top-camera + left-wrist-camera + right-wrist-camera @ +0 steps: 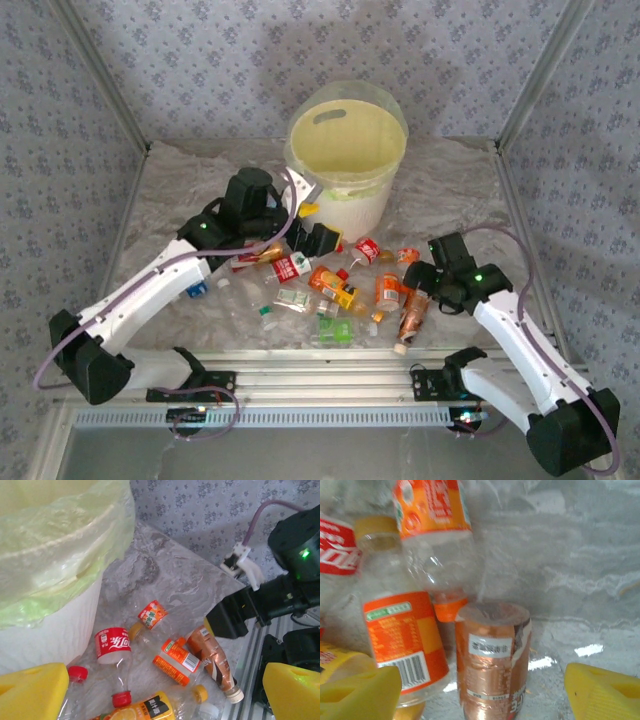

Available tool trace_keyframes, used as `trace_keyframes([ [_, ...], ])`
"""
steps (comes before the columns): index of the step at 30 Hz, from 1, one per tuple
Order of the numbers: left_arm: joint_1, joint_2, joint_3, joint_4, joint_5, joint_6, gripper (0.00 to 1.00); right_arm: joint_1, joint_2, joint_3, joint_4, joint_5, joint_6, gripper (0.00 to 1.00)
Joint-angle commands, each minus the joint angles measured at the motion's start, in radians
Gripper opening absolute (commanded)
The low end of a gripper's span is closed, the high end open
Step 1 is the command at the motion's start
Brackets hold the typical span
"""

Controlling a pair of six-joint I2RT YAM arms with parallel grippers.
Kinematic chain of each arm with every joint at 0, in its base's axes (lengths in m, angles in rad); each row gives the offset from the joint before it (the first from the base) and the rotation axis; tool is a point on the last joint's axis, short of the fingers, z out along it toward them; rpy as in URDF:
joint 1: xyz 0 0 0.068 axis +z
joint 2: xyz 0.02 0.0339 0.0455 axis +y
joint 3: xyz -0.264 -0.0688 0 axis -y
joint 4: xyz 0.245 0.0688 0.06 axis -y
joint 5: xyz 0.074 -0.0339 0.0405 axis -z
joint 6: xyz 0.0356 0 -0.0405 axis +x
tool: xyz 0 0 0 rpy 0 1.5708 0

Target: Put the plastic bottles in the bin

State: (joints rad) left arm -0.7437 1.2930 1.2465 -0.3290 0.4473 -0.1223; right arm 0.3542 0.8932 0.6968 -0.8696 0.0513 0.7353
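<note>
Blocky yellow claw (481, 696), glossy coppery bottle (492, 655)

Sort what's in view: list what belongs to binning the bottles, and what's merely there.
Job: the bin; the plastic bottles strewn before it, including a copper-labelled bottle, a red-labelled bottle and a green-labelled bottle.
Merely there: marbled table cover; patterned walls; metal rails at the near edge.

Clear plastic bottles (333, 285), some crushed, lie scattered mid-table, just near of the upright cream, bag-lined bin (355, 207).
</note>
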Motion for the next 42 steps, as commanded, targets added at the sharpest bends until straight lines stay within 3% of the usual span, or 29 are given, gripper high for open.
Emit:
trace_keyframes([
  [1,-0.02,0.008,-0.025,0.051,0.022,0.003,0.99,0.007,-0.007,-0.049,0.006,-0.051,0.051,0.87],
  [12,-0.162,0.031,-0.061,-0.012,-0.151,0.044,0.99,0.042,0.005,-0.175,0.089,-0.087,0.111,0.83],
  [28,-0.173,0.066,-0.058,-0.018,-0.163,0.042,1.0,0.044,0.083,-0.237,0.228,-0.056,0.106,0.71],
  [36,-0.172,0.036,-0.06,-0.017,-0.195,0.059,1.0,0.045,-0.012,-0.215,0.168,0.001,0.109,0.53],
  [42,-0.165,-0.013,-0.069,-0.006,-0.246,0.063,1.0,0.043,-0.107,-0.102,0.059,0.065,0.03,0.51],
])
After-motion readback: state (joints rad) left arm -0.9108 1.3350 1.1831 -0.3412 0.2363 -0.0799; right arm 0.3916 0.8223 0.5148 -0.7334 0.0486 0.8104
